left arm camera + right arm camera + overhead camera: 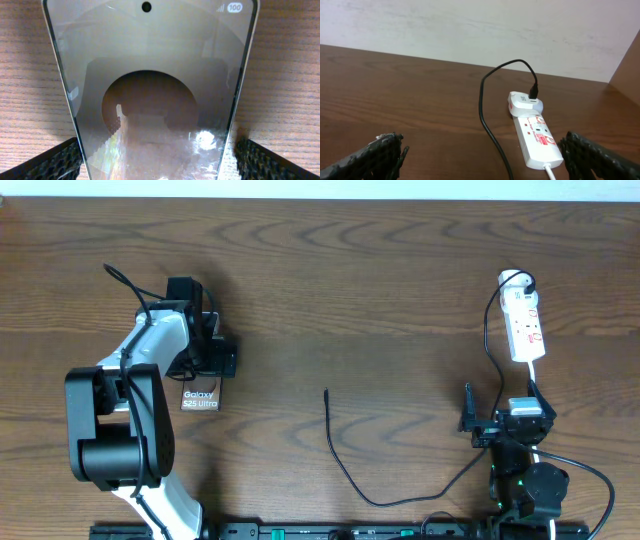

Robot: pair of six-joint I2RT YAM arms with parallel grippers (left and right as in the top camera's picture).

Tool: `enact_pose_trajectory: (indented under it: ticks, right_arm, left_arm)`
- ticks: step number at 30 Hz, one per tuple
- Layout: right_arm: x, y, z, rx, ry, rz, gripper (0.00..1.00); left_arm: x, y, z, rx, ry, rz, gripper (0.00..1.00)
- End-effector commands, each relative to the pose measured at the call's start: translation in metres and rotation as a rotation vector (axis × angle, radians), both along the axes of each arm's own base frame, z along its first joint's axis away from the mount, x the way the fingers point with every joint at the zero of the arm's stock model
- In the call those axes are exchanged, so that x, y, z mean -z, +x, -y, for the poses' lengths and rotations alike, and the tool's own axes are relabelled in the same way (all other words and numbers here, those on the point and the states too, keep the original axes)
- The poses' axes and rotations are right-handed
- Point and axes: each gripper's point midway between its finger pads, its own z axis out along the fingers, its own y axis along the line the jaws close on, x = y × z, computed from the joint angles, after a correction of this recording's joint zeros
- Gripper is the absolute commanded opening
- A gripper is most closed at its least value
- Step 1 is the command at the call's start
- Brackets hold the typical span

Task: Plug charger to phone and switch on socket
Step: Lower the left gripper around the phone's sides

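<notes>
Wood desk [400,280]: white adapter [520,102] is sitting at the socket's [537,137] far end. Your left jaws are standing wide, bracketing the phone [150,75], contact unclear. Right jaws are gaping empty, socket ahead-right. Charger [340,460] tip is lying mid-desk, apart from both.

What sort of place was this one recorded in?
Probably a lab or office robot bench: a wood-grain table against a plain pale wall, two arms mounted at its near edge, with a phone and power strip laid out.
</notes>
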Motion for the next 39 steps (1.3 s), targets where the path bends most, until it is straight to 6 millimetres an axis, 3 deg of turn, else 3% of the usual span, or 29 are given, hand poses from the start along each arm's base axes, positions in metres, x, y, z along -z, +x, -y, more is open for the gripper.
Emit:
enact_pose_trajectory:
  ticks: [1,39]
  right_arm:
    - [0.0013,-0.0001,-0.0013,-0.005,-0.014,-0.004,0.99]
    - [0.0013,-0.0001,-0.0013,-0.005,-0.014,-0.004,0.99]
  left_arm:
    - [0.0201,-0.0252,-0.006,0.004,0.031,-0.098,0.98]
    - [0.02,-0.0254,-0.006,0.004,0.031,-0.099,0.98]
